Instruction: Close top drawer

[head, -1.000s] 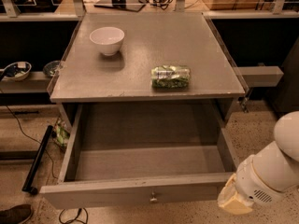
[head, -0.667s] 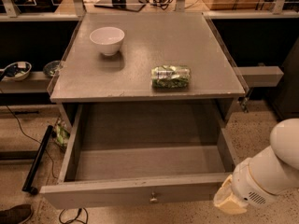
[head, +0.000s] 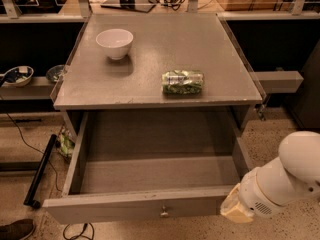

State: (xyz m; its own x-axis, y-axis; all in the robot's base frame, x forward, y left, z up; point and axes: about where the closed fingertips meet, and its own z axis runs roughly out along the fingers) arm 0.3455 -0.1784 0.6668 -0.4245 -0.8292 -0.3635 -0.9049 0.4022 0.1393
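The top drawer is a wide grey wooden drawer pulled fully out below the grey table top. It is empty inside. Its front panel faces me at the bottom of the camera view, with a small round metal knob at centre. My white arm comes in from the lower right. Its pale end, the gripper, sits at the right end of the drawer front, touching or very near it.
A white bowl and a green-and-silver packet lie on the table top. A shelf on the left holds bowls. A black bar and cables lie on the floor at left. A grey ledge juts out at right.
My arm and gripper have shifted slightly left toward the right end of the drawer front. The drawer has not visibly moved.
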